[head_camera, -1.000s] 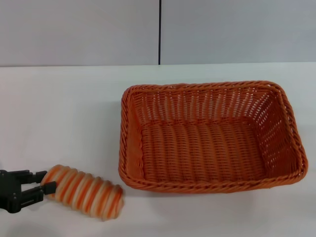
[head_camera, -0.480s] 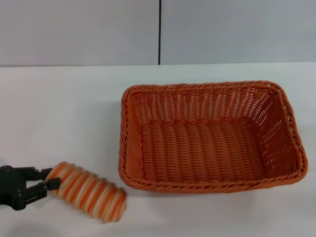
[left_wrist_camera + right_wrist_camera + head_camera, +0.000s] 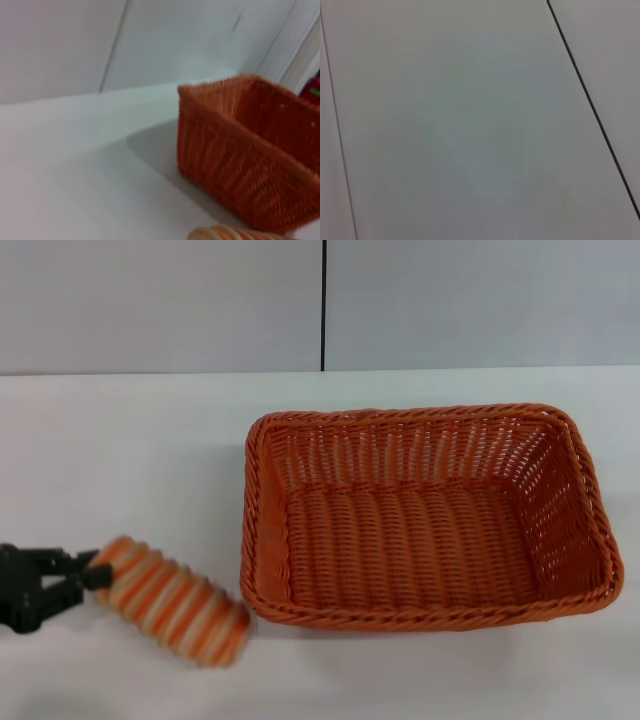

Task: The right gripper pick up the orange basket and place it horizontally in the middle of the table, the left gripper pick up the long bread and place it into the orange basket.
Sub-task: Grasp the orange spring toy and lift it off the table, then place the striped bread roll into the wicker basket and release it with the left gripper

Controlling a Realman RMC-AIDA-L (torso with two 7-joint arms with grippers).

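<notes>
The orange basket (image 3: 425, 515) lies lengthwise across the middle of the white table (image 3: 130, 460), empty inside. At the front left my left gripper (image 3: 90, 578) is shut on one end of the long bread (image 3: 170, 602), a striped orange and cream roll lifted slightly and tilted, just left of the basket's front corner. The left wrist view shows the basket (image 3: 250, 160) from the side and a sliver of the long bread (image 3: 225, 233) at its edge. The right gripper is out of view; its wrist view shows only a plain grey wall.
A grey panelled wall with a dark vertical seam (image 3: 323, 305) stands behind the table. Bare white tabletop stretches left of and behind the basket.
The left gripper has risen a little with the bread, whose free end has stayed low near the table. The basket has not moved.
</notes>
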